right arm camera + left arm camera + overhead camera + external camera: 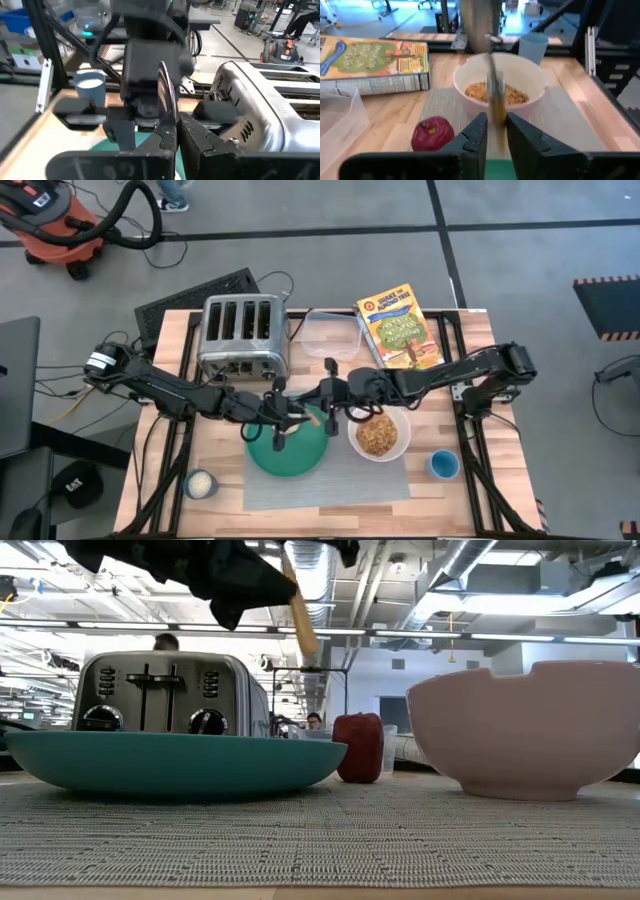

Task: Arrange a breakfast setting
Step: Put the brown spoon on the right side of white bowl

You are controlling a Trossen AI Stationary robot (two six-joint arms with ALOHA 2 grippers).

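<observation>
Both claws met at frame centre over the teal plate (288, 448) on the grey placemat (330, 480): left claw (283, 420) opening to release the wooden-handled knife, right claw (330, 408) clamped on it. Its long axis ran tilted, near upright in the low view. Knife's blade end showed in the right wrist view; white bowl (379, 433) sat right, red fruit (433, 133) half-hidden behind.

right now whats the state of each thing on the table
wooden-handled knife: upright, held by right pincer
left pincer: opening, releasing knife
right pincer: shut on knife
plate: empty
white bowl: holds cereal
toaster: slots empty
fruit: on placemat
</observation>
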